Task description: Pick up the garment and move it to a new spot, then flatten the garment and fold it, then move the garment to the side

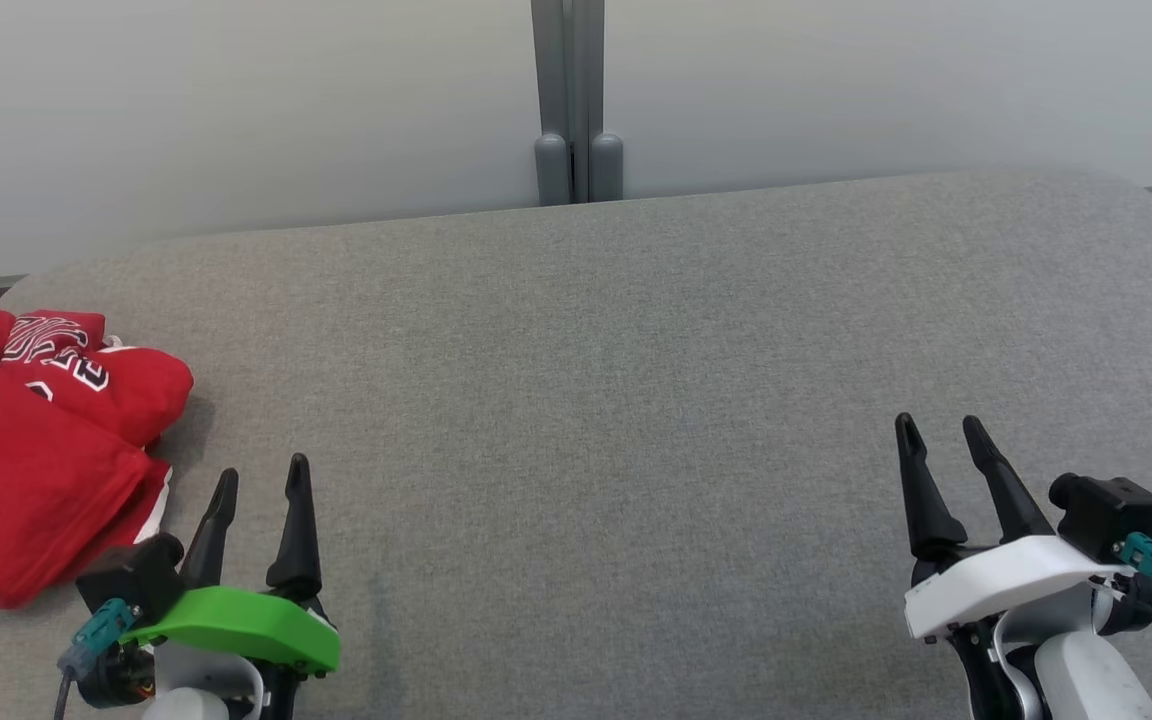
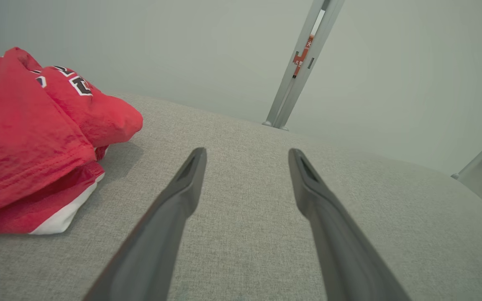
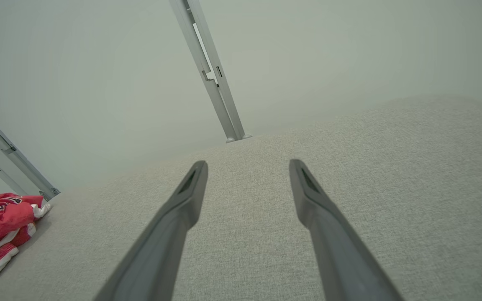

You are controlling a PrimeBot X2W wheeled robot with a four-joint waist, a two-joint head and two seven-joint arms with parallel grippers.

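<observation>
Far left of the grey post (image 1: 577, 100), on the near-left part of the grey fabric surface (image 1: 586, 380): red garment (image 1: 36, 470), crumpled in a heap, not flat, not folded. White trim along its lower hem, black-and-white lettering on the top folds, letters unreadable. Its left side is cut by the head view's edge. Post stands upright at the middle of the surface's far edge, against a pale wall (image 1: 236, 100).

Left gripper (image 1: 263, 468), green cover: left of the post, near side of the surface, less far left than the garment. Jaws wide apart, nothing between them, tips pointing toward the far edge. Left wrist view: bare grey fabric under and between the two fingers (image 2: 174, 209). The garment lies close on the left finger's side, a strip of bare surface between them, not touching. The tips do not touch the surface.

Right gripper (image 1: 938, 421), white cover: right of the post, near side, well apart from the garment. Jaws wide apart, holding nothing. Right wrist view: bare fabric between the fingers, post beyond them at the far edge, garment small at lower left, well left of the post.

Garment lies loose, gripped by neither.
</observation>
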